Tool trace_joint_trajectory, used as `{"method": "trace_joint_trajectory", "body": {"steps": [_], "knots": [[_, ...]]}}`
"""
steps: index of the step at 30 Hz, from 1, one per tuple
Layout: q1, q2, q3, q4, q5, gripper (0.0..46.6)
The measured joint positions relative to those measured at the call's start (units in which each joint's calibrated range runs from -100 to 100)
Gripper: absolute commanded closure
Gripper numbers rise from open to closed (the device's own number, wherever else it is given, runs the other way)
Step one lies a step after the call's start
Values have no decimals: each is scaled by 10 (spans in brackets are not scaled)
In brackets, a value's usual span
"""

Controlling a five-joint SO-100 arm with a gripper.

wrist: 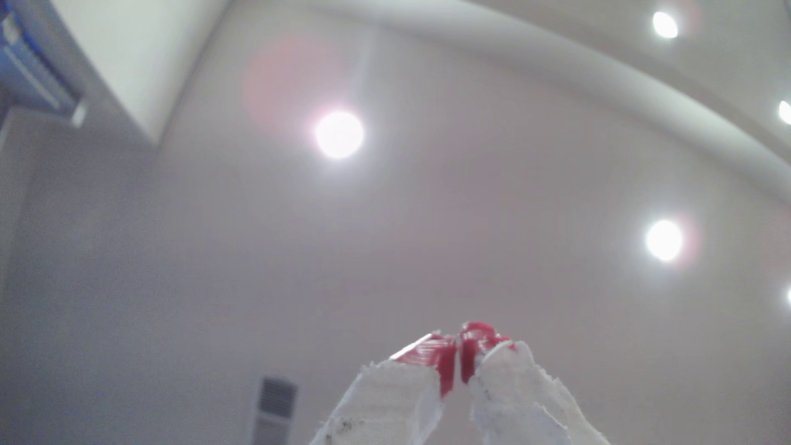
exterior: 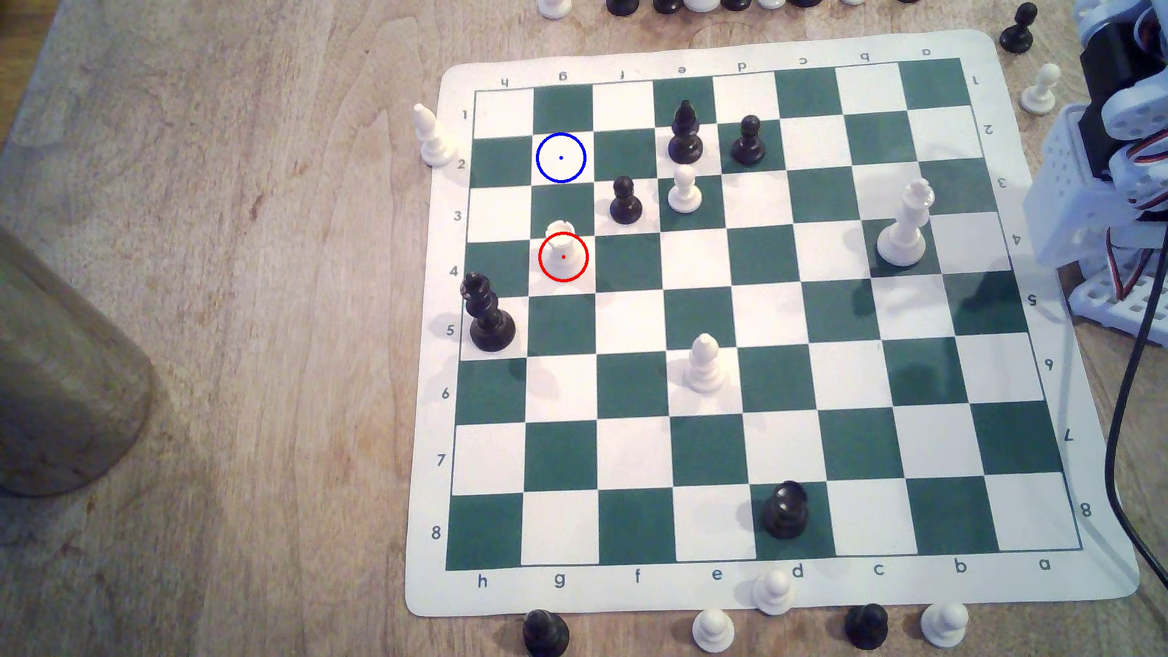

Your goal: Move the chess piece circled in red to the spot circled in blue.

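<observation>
The chess piece [exterior: 562, 245], a small cream-white rook with a notched top, stands on a white square ringed in red on the green-and-white board [exterior: 758, 442]. The spot [exterior: 560, 158], a white square with a blue ring and dot, lies two squares farther back in the same file and is bare. In the wrist view my gripper [wrist: 457, 363] points up at a ceiling; its red-tipped, white-wrapped fingers [wrist: 428, 355] are pressed together with nothing between them. The folded arm [exterior: 1125, 126] sits at the exterior view's right edge, far from the rook.
A black pawn [exterior: 626, 201] stands diagonally behind the rook, a black king [exterior: 486, 313] on the board's left edge just in front of it. A white pawn [exterior: 684, 189], black bishop [exterior: 685, 132] and other pieces stand farther right. A white bishop [exterior: 431, 136] stands off the board.
</observation>
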Motion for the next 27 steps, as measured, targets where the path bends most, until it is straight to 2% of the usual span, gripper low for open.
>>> {"method": "trace_joint_trajectory", "body": {"steps": [5, 11, 20, 21, 27], "knots": [[1, 0, 0, 15, 0, 464], [0, 1, 0, 199, 2, 464], [-13, 3, -11, 670, 2, 464], [-14, 3, -25, 759, 2, 464], [-15, 11, -94, 1010, 3, 455]]}}
